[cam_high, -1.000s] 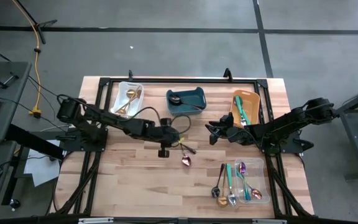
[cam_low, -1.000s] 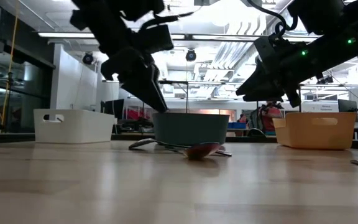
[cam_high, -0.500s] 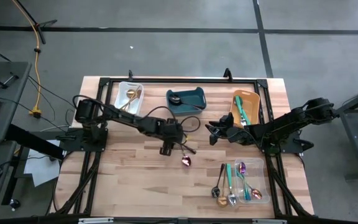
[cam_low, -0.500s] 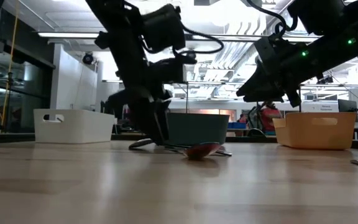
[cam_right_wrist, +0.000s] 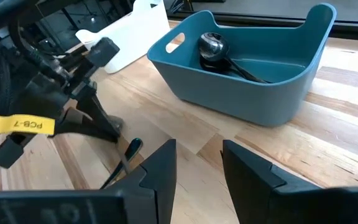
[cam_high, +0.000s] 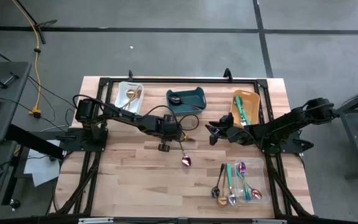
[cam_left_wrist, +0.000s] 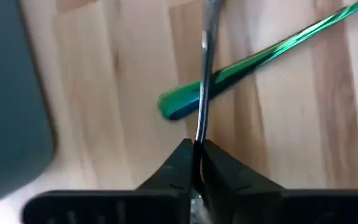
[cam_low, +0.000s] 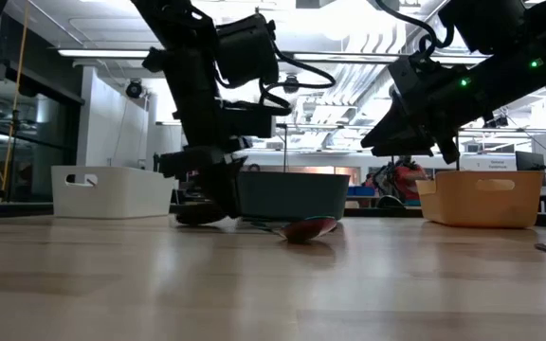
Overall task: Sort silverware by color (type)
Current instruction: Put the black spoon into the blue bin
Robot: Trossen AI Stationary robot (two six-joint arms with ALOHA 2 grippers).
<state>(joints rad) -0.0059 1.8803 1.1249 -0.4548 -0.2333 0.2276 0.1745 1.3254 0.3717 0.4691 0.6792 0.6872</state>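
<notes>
High view, left to right. The white bin [cam_high: 129,96] at upper left of the table holds gold spoons. The left gripper [cam_high: 166,139] sits at centre frame, down at the wood just below the teal bin [cam_high: 186,99]. In the left wrist view its fingers [cam_left_wrist: 180,167] are pinched together on a thin dark handle [cam_left_wrist: 202,93] that runs straight away from them, so the handle's long axis lines up with the gripper. This handle crosses over a second, iridescent green handle [cam_left_wrist: 253,61] lying flat on the wood at a slant. The green-handled piece carries the purple spoon bowl [cam_high: 186,161], seen just lower right of the gripper.

The left arm is plainly the nearer arm to these loose pieces. The right gripper [cam_high: 214,132] hovers right of centre above the table, near the orange bin [cam_high: 253,99], with its fingers apart and holding nothing.

The clear bin [cam_high: 261,167] at lower right holds mixed unsorted pieces. One black spoon [cam_right_wrist: 213,46] lies in the teal bin.

Judgement: the coming move turns on lifting the clamped handle clear of the crossed one without dragging it.

Legible writing: a yellow tag [cam_right_wrist: 18,125] on the left arm's cable reads "PCB-7". No other labels readable.
</notes>
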